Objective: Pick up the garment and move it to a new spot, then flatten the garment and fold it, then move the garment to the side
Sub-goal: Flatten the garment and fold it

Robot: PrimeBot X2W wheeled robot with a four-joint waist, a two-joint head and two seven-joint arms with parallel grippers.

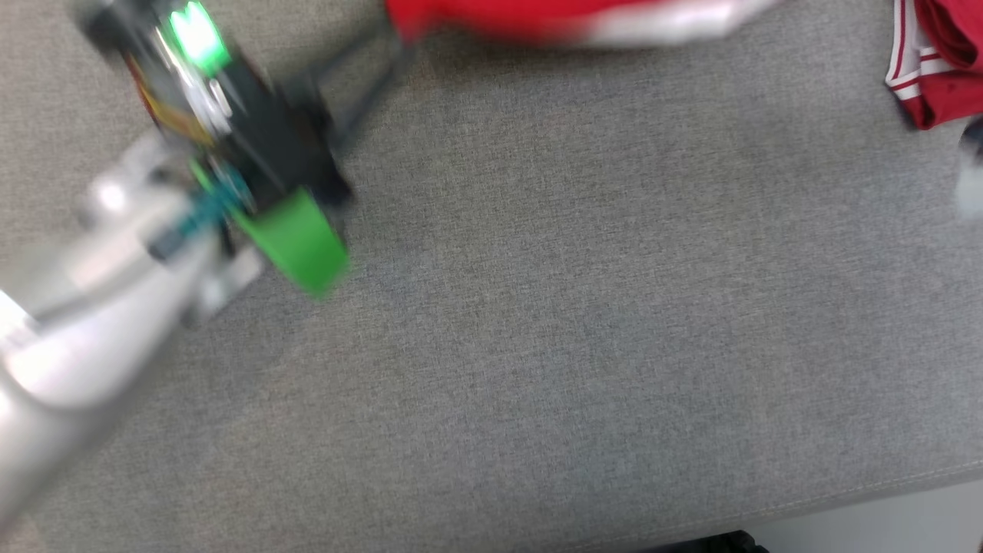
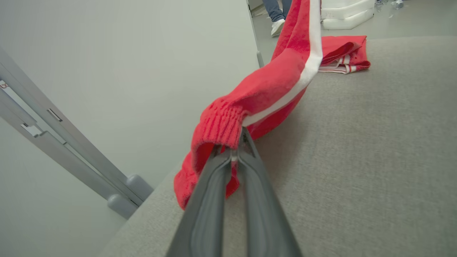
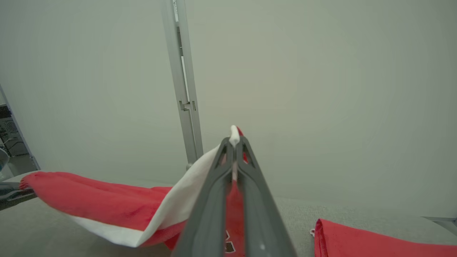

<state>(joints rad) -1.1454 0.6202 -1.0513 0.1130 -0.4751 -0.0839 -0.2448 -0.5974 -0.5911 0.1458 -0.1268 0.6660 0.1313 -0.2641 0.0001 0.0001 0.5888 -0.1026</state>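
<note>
Grey cushion [image 1: 584,330] in head view, blurred; red garment [image 1: 499,15] at top edge, probably mid-carry.
Left wrist view: left gripper [image 2: 237,151] clamped on ribbed cuff [image 2: 217,125], cloth trailing ahead of fingers [image 2: 214,200]. Head blur hides this grip.
Right wrist view: right gripper [image 3: 234,141] pinched on white-striped edge at its tips.
Next: lower, spread flat.
</note>
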